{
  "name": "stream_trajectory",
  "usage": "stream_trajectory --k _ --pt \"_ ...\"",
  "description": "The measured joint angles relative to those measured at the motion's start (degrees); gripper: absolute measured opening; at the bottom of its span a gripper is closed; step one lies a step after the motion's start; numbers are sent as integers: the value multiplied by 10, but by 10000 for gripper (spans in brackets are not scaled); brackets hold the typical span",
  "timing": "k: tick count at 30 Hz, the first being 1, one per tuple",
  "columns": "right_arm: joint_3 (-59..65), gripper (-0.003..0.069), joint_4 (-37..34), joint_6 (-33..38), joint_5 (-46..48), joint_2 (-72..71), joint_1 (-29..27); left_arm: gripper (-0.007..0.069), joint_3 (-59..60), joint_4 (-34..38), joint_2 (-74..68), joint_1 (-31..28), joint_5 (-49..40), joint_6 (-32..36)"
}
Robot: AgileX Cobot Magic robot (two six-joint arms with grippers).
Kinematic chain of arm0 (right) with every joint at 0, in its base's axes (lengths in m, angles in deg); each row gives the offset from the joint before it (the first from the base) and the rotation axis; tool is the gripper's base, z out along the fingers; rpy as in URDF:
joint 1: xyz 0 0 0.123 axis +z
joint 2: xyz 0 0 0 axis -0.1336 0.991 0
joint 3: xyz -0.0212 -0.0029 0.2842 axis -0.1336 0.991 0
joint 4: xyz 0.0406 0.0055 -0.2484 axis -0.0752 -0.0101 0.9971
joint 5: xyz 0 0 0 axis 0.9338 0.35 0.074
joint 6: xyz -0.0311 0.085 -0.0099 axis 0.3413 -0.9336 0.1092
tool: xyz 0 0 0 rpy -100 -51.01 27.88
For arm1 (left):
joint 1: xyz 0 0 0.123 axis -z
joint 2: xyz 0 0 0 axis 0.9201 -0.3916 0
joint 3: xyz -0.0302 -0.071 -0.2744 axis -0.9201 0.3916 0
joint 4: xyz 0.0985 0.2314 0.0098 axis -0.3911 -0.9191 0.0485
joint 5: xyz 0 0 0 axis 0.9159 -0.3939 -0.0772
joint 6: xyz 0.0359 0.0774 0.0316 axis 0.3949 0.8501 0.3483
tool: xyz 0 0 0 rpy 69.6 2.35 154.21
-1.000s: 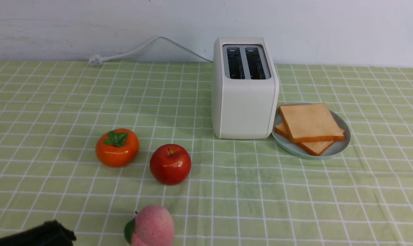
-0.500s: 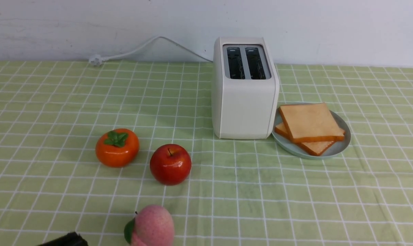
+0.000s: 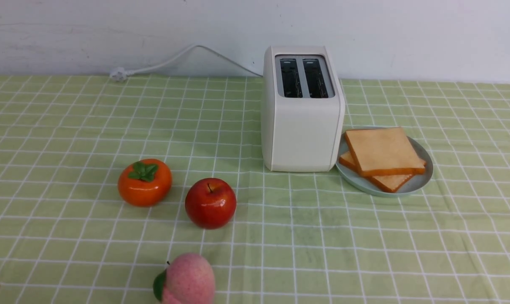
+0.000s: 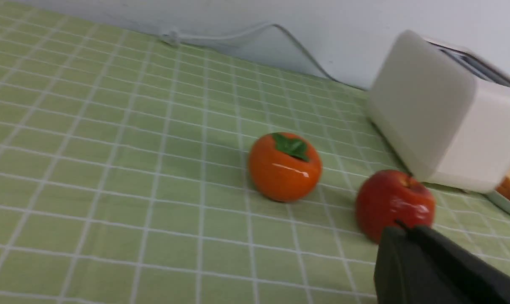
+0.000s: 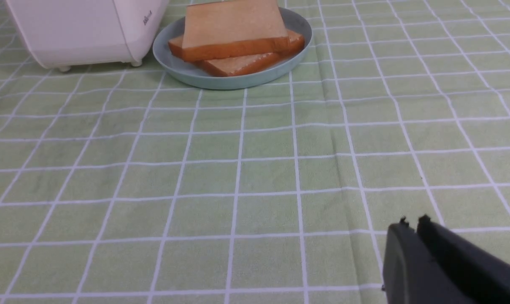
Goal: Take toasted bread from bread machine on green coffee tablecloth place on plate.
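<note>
Two bread slices (image 3: pixel 383 151) stacked on plate (image 3: pixel 421 177), middle right of front view, just right of toaster (image 3: pixel 302 109). Toaster slots empty. Cloth (image 3: pixel 364 245) under all. Left gripper (image 4: pixel 400 230) pressed together, holds nothing. Right gripper (image 5: pixel 411 223) nearly together, holds nothing.

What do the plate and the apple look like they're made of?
The plate: pale blue-green with an even matte surface, likely plastic or glazed ceramic; can't tell which. The apple: very glossy red skin with sharp highlights, probably a plastic or painted replica.

Lower toast slice (image 3: pixel 387 181) mostly covered — peach (image 3: pixel 186 279) cut by frame edge.
</note>
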Motion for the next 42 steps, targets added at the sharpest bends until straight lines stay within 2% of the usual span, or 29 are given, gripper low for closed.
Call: stream_trajectory --k 3,6,11,42 --pt "0 44 0 0 0 0 0 -13 25 1 38 -34 -21 23" --pt "0 49 0 0 0 0 0 -13 60 9 43 -40 -25 31" --pt "0 53 0 0 1 0 0 -13 72 24 43 -40 -94 34" --pt "0 91 4 0 1 0 0 -2 72 25 43 -41 -95 34"
